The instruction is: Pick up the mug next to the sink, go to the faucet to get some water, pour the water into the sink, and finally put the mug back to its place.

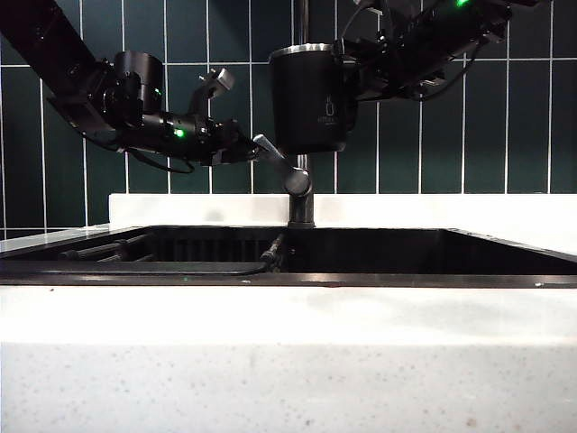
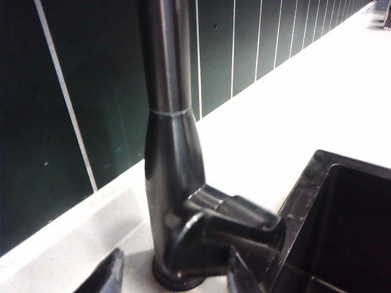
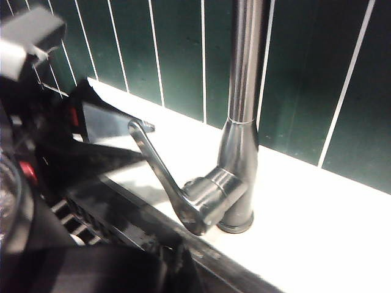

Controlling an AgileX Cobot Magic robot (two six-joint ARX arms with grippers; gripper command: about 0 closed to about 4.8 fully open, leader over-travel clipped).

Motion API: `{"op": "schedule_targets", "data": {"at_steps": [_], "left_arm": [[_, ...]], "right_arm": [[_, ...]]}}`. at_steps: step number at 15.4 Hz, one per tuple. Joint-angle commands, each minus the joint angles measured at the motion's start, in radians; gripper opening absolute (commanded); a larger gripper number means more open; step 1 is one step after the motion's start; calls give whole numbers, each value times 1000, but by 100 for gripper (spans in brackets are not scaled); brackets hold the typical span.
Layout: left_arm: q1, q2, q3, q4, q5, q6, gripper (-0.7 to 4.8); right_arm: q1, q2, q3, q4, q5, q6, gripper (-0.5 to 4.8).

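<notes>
The black mug [image 1: 311, 99] with a silver rim hangs upright in front of the faucet [image 1: 302, 194] pipe, high above the sink [image 1: 406, 253]. My right gripper [image 1: 359, 74] is shut on the mug's right side. In the right wrist view the mug [image 3: 91, 268] is a dark mass beside the faucet [image 3: 241, 122]. My left gripper [image 1: 233, 117] stands open at the lever handle [image 1: 279, 164], one finger on its wall side and one on its front side. In the left wrist view its fingers [image 2: 105, 276] straddle the faucet [image 2: 174, 183] base and lever [image 2: 241, 221].
White speckled countertop [image 1: 288, 361] runs along the front, and a white ledge [image 1: 451, 209] lies behind the sink. Dark green tiled wall [image 1: 451, 135] stands close behind the faucet. A dark rack [image 1: 117, 248] lies in the sink's left part.
</notes>
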Motion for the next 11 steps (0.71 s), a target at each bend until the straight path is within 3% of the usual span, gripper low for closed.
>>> {"op": "schedule_targets", "data": {"at_steps": [1,5,8,11], "left_arm": [[6,-60,6,31,-12,-39,210],[6,-170,6,-180,-41,-60,210],[6,-248,6,-339,-187,-61,210],[6,-313,6,-517,-251,-80,210]], "right_arm": [[-2,-13,11,22,63,-145,-1],[-23,-13,11,11,171,-353,-1],[-30,-13,11,6,229,-533,-1],[-30,-13,11,3,227,-554,-1]]}}
